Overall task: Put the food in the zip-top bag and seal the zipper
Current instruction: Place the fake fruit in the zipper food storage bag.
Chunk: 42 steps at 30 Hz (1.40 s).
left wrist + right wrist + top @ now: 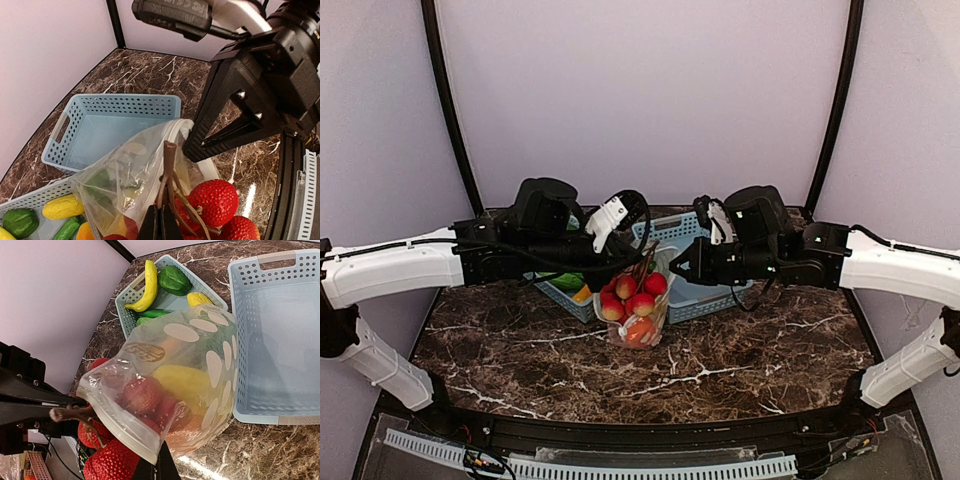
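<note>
L gripper (pixel 160 224): clenched on strawberry bunch (pixel 218 202) stem
R gripper (pixel 161 466): pinching zip-top bag (pixel 200 347) rim
Inside — yellow food pc (pixel 181 381), more unclear

The bottom edge is cutting off the left end effector (pixel 161 222) in its wrist view (the right end effector (pixel 161 466) likewise); the zip-top bag (pixel 200 347) is blurring the food (pixel 182 381) inside.

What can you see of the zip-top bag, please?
The zip-top bag is clear soft plastic with white dots, bulging with red, yellow and orange toy food. It is held upright over the marble table, in front of a light-blue basket. The shut right end effector pinches its thick mouth rim, and a strawberry bunch crowds that mouth.
</note>
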### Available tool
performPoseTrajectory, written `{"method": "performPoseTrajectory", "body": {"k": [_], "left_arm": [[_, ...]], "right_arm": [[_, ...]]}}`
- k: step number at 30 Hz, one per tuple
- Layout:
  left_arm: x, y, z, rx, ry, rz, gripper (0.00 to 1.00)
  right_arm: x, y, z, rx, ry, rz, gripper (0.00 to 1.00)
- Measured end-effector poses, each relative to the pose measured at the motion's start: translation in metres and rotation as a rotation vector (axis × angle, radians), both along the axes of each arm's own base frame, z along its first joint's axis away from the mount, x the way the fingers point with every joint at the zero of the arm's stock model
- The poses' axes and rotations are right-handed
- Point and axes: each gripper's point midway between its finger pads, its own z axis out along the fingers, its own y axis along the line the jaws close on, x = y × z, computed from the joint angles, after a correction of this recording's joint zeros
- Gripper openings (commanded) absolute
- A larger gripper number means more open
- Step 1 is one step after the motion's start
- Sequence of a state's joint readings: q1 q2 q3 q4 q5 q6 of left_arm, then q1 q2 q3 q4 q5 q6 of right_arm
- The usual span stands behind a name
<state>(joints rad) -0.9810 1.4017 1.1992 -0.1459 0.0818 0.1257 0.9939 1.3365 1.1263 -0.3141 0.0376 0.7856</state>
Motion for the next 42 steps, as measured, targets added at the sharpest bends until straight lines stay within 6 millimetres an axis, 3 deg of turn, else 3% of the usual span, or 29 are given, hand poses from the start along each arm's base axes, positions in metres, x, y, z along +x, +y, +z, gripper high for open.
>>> {"method": "performPoseTrajectory", "body": {"k": [7, 15, 20, 34, 42], "left_arm": [[0.015, 0.009, -0.020, 0.129, -0.075, 0.139, 0.01], [0.030, 0.022, -0.015, 0.166, -0.146, 0.264, 0.01], [0.026, 0.023, -0.008, 0.140, -0.162, 0.250, 0.01], [-0.030, -0.017, -0.008, 0.066, -0.140, 0.001, 0.01], [-0.008, -0.023, -0.035, 0.160, -0.109, 0.122, 0.01]], "right_arm": [[-0.001, 0.001, 0.000, 0.004, 0.006, 0.007, 0.00], [-0.002, 0.000, 0.003, 0.015, 0.008, 0.005, 0.00], [-0.002, 0.001, 0.006, 0.026, 0.005, 0.004, 0.00], [-0.003, 0.003, 0.011, 0.060, 0.013, 0.001, 0.00], [-0.006, 0.004, 0.010, 0.070, 0.020, 0.014, 0.00]]}}
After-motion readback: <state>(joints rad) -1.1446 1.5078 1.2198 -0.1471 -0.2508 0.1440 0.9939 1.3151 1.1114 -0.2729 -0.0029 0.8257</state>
